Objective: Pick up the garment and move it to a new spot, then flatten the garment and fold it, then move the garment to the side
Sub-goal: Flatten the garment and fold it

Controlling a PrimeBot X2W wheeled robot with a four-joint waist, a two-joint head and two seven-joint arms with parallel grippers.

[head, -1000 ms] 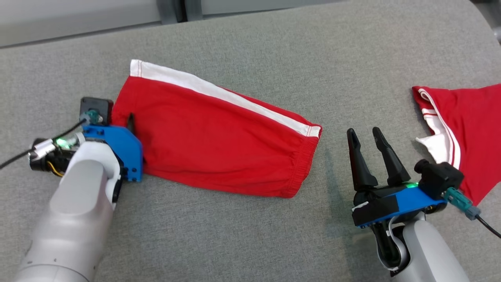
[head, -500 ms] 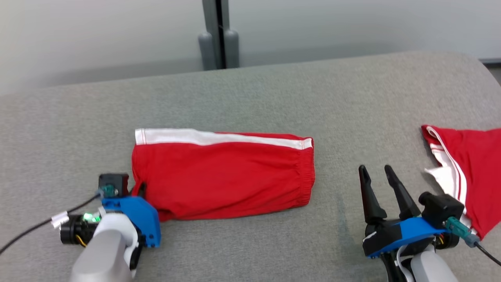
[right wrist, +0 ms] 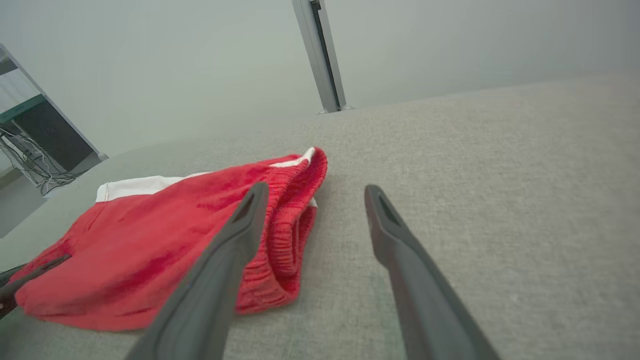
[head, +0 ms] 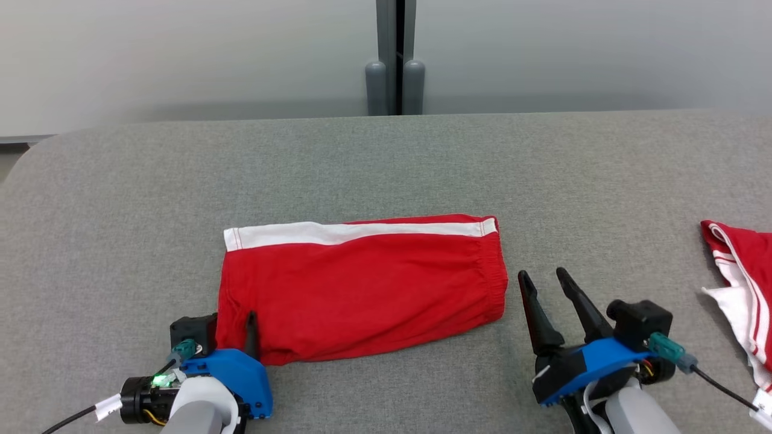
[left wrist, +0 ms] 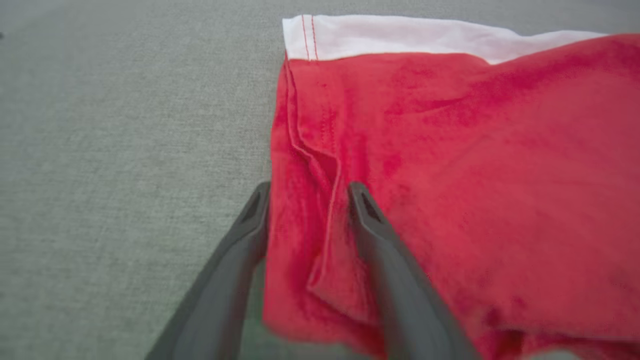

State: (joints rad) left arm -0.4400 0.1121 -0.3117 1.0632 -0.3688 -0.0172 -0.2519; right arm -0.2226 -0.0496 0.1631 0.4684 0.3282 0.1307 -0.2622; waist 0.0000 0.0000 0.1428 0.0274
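Two steps look done: garment (head: 362,289) lies folded flat in the middle of the table (head: 386,163), left gripper (left wrist: 308,190) parted astride its near-left corner, unclamped, right gripper (head: 543,275) open, empty, just off its right end; side move remains.

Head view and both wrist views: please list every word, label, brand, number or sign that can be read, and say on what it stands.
No text can be read in any view.
White tag on the black cable, head view: too small to read.
White label at the edge of the second red garment: too small to read.
Red shorts: a white stripe, no print seen.
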